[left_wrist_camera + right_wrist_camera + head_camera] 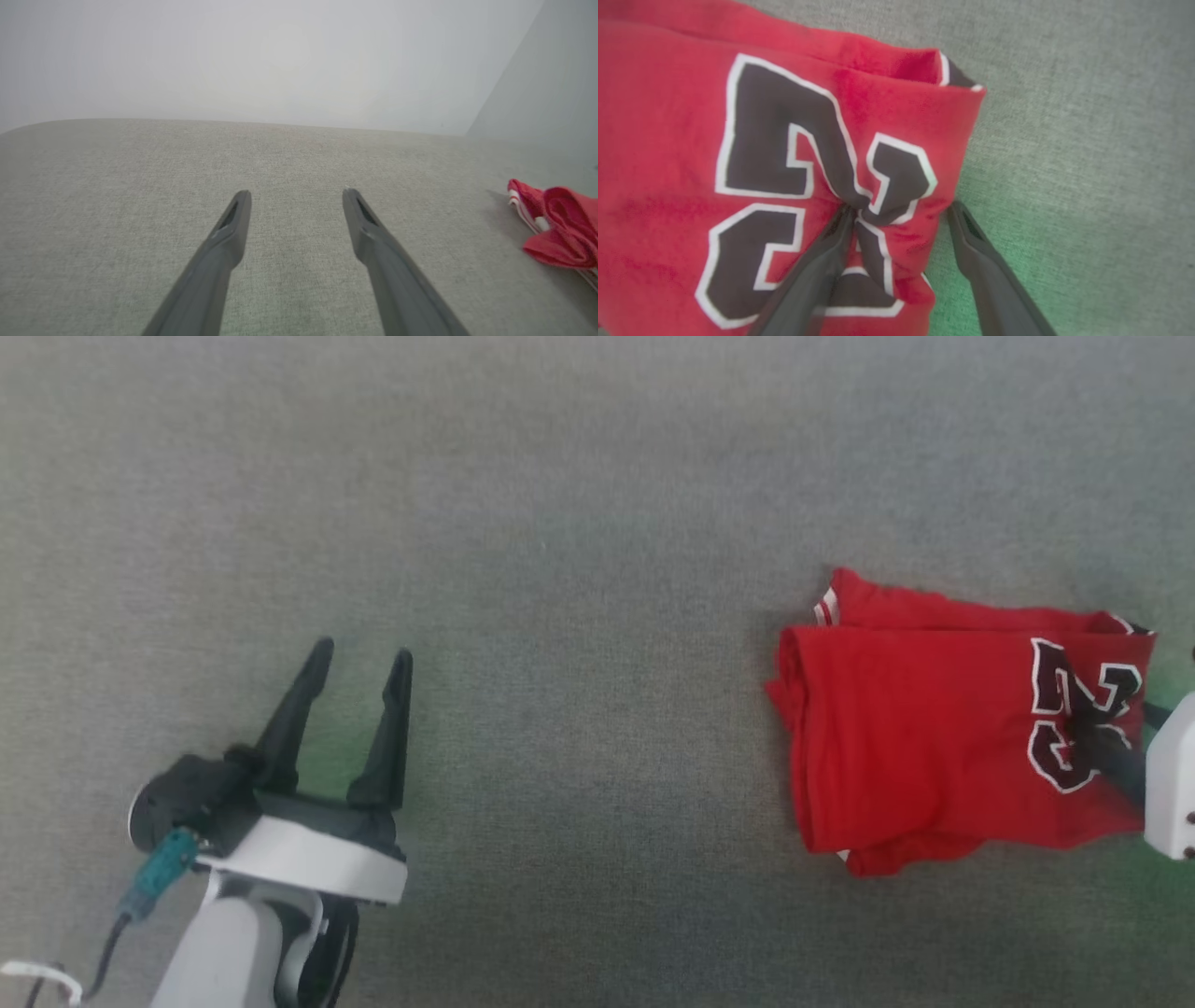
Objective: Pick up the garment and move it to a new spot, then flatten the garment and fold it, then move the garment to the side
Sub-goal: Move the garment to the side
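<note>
One garment edge within right tool

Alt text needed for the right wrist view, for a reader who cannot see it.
A folded red shirt with a dark number 23 outlined in white lies on grey fabric. The right hand is open, one dark finger pressed into the number, the other at the shirt's edge.

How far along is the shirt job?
Done: the shirt lies folded at the right of the surface. In hand: the open right end effector has one finger on the number, one beside the shirt's edge. Left: gripping the shirt and moving it to the side; left end effector is open.
</note>
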Available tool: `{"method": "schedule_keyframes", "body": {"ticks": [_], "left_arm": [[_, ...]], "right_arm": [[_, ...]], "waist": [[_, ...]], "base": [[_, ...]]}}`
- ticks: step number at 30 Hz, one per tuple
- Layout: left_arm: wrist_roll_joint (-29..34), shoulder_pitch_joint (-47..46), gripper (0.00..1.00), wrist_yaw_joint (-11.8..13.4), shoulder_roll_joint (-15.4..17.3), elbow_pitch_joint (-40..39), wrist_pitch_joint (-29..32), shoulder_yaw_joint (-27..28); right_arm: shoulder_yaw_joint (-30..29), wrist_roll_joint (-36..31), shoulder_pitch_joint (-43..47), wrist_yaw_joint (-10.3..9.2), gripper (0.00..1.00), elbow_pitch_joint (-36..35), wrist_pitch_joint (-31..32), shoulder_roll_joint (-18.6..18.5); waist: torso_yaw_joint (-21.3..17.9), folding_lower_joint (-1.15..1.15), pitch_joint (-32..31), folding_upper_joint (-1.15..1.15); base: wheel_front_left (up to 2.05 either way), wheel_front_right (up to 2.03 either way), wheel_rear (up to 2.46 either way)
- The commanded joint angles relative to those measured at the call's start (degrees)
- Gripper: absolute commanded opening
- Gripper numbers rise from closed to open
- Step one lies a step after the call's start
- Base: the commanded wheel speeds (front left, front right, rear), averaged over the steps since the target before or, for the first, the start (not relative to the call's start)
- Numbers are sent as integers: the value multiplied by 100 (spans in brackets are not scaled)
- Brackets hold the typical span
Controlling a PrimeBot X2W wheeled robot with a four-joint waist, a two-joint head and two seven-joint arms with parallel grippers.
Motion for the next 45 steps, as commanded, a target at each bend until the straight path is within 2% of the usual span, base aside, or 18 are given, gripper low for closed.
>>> {"method": "schedule_keyframes", "body": {"ticks": [1,3,4,5,6,12,18,23,27,36,45], "left_arm": [[-12,-115,100,-7,13,-1,-26,-13],[-19,-220,100,-7,51,3,-26,-19],[-18,-264,100,-6,71,2,-26,-12],[-7,-299,100,-6,86,0,-26,-11],[0,-335,100,-7,95,-1,-27,-3],[80,-517,100,-7,215,-102,-26,25],[206,-911,100,-7,452,-434,-27,-108],[243,-1455,100,-7,754,-609,-27,-378],[249,-2027,100,-6,1002,-656,-27,-667],[236,-3097,100,-6,1358,-771,-26,-1045],[210,-3422,100,-6,1535,-767,-24,-1180]], "right_arm": [[148,2,160,4,100,140,165,136],[176,12,208,3,100,97,306,196],[155,11,207,3,70,66,306,242],[132,15,197,3,28,36,306,301],[76,26,186,2,0,24,289,363],[-356,-178,62,-26,0,-233,-26,414],[-1387,-400,-208,-15,0,-413,-659,347],[-2033,-669,-627,-2,0,-194,-1263,144],[-2335,-838,-1186,-1,0,360,-1745,-14],[-2510,-1449,-2418,-2,0,2030,-2567,-455],[-2538,-2111,-3397,-1,0,3368,-3366,-357]], "waist": [[62,0,209,0],[64,0,327,0],[52,0,380,0],[35,0,421,0],[13,0,462,0],[-246,0,680,0],[-743,0,1062,0],[-1067,0,1449,0],[-1189,0,1781,0],[-1219,0,2275,0],[-1242,0,2420,0]], "base": [[0,0,0],[0,0,0],[0,0,0],[0,0,0],[0,0,0],[0,0,0],[0,0,0],[0,0,0],[0,0,0],[0,0,0],[0,0,0]]}}
